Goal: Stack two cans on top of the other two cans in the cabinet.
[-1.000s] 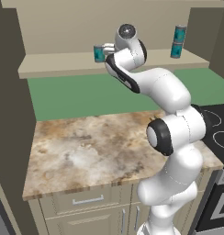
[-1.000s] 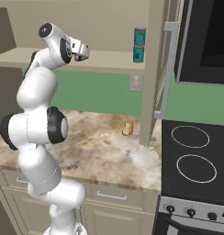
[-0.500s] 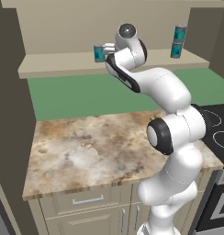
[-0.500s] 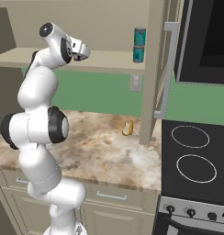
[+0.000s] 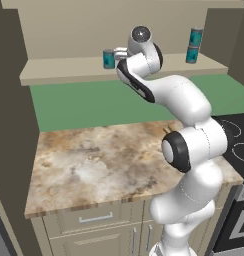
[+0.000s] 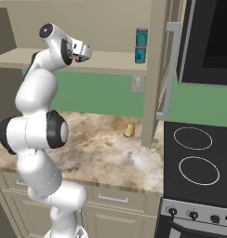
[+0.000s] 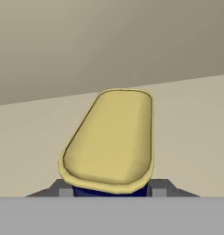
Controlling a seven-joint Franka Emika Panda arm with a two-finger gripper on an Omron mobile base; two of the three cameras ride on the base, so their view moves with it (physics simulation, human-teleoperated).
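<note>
Four cans in play, L to R. On the cabinet [image 5: 69, 70] ledge, left base view: one teal can [image 5: 109, 58] w/ grey top stands upright on the shelf, just left of the robot's hand. Gripper [image 5: 122, 52] is up at shelf height beside it, arm reaching in from lower right. Can't tell from this side if hand and teal can touch.

Hand view: navy can [image 7: 111, 137] sits betw. the two fingertips [image 7: 65, 190], its yellow top facing the camera close up, a strip of dark blue body just visible under the rim. Pincer is clenched on it. Behind: beige shelf floor and plain back panel.

Right base view: gripper [image 6: 82, 55] pokes out over the shelf, a bit of dark purple-ish can showing at its tip.

Far R end of shelf: two teal cans already stacked, upper can [image 5: 196, 36] sitting square on lower can [image 5: 192, 54], both upright, close to the cabinet's right side wall. Same pair in right base view, upper [image 6: 141, 35] over lower [image 6: 140, 54].

Below: marbled counter [image 5: 99, 165], small yellow item [image 6: 129, 130] on it near the stove [image 6: 194, 158].
</note>
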